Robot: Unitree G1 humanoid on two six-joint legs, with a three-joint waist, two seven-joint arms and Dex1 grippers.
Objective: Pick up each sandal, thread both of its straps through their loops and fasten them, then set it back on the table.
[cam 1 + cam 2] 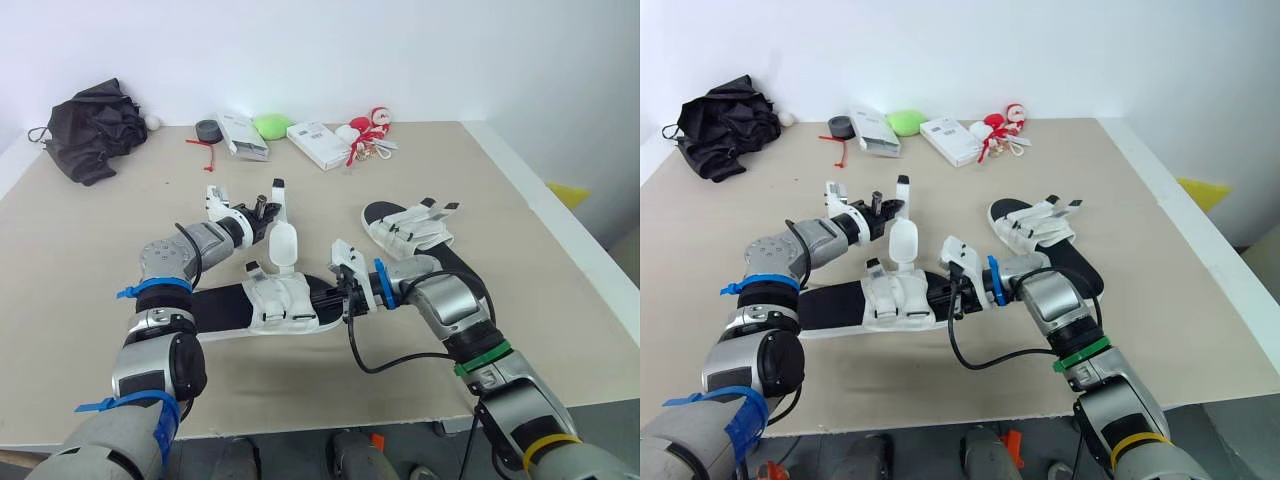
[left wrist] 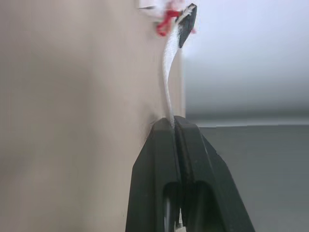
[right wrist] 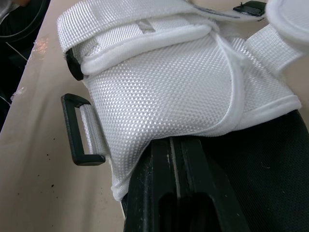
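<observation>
Two sandals: both on the table (image 1: 100, 250). Near sandal (image 1: 265, 305) lies flat up front btw the grippers, far sandal (image 1: 415, 235) sits behind it to the right, well apart.
L gripper (image 2: 174, 123): pinched tight on the strap (image 2: 167, 63), which is white, thin, and sticks up out of the fingertips above the near sandal's upper.
R gripper (image 3: 176, 142): fingers squeezed together on the near sandal's right edge, tips tucked under the white mesh.
Loop (image 3: 77, 130): black, just beside that mesh, down by the tabletop.

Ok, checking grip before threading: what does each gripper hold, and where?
Left gripper pinches a white strap below its black tip; right gripper clamps the sandal by the edge of its white upper.
</observation>
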